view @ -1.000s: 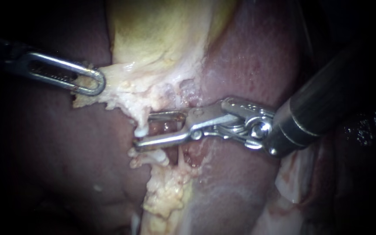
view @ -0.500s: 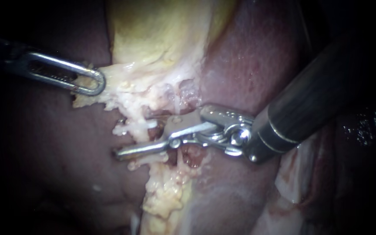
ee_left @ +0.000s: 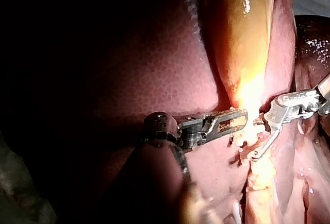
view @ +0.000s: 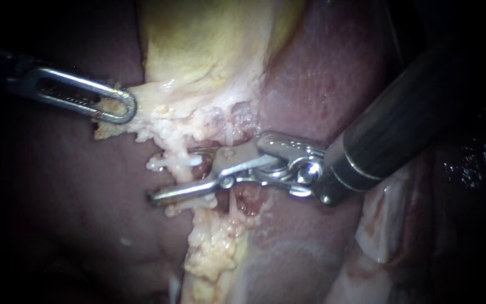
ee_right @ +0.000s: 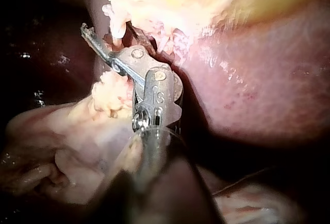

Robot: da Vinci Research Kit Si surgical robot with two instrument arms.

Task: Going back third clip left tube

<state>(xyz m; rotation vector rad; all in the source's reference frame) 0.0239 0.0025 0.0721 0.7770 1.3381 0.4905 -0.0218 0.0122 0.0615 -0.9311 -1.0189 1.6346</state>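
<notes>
I count two instruments, one from each side. My left instrument comes in from the far left. Its looped jaws are clamped from both sides on the pale fringe at the lower edge of the gallbladder, the yellow sac in the middle. In the left wrist view the same jaws pinch that fringe just beneath the brightly lit sac. Under the fringe a short white clip lies crosswise on the left tube, in the gap between the jaws of my right instrument, which stand apart. The lower jaw reaches past the tube over the dark liver and the upper one is half buried in the fringe; I cannot tell whether both touch the tube. A thinner pale strand drops from the gallbladder to the jaws' hinge. Below the jaws lies a lumpy yellow ridge of fat. Further right, my right instrument's dark shaft runs up and away over pinker liver.
</notes>
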